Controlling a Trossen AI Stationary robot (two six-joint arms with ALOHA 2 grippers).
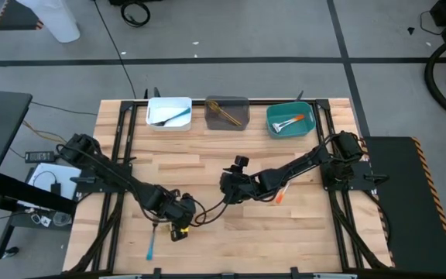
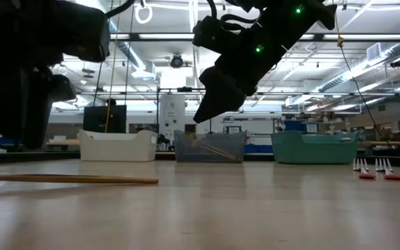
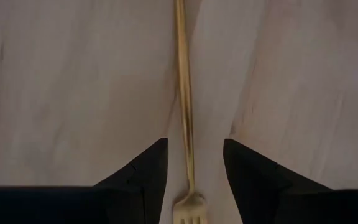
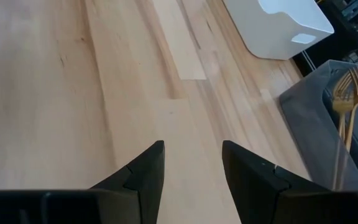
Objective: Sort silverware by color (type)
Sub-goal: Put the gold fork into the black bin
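Note:
A gold fork [image 3: 183, 93] lies flat on the wooden table; it also shows in the low view [image 2: 68, 179]. My left gripper [image 3: 194, 142] is low over it near the table's front, open, one finger on either side of the handle close to the tines, touching nothing. My right gripper [image 4: 193, 143] is open and empty, raised above the table's middle [image 2: 214, 97]. A blue-handled utensil [image 1: 152, 244] lies near the front edge, left of my left gripper [image 1: 180, 221]. Orange-handled forks [image 1: 283, 194] lie under my right arm.
Three bins stand in a row at the far edge: a white bin [image 1: 152, 105] with a blue-handled utensil, a grey bin [image 1: 209, 103] with gold utensils, and a teal bin [image 1: 272, 112] with orange-handled ones. Bare wood lies between the bins and the grippers.

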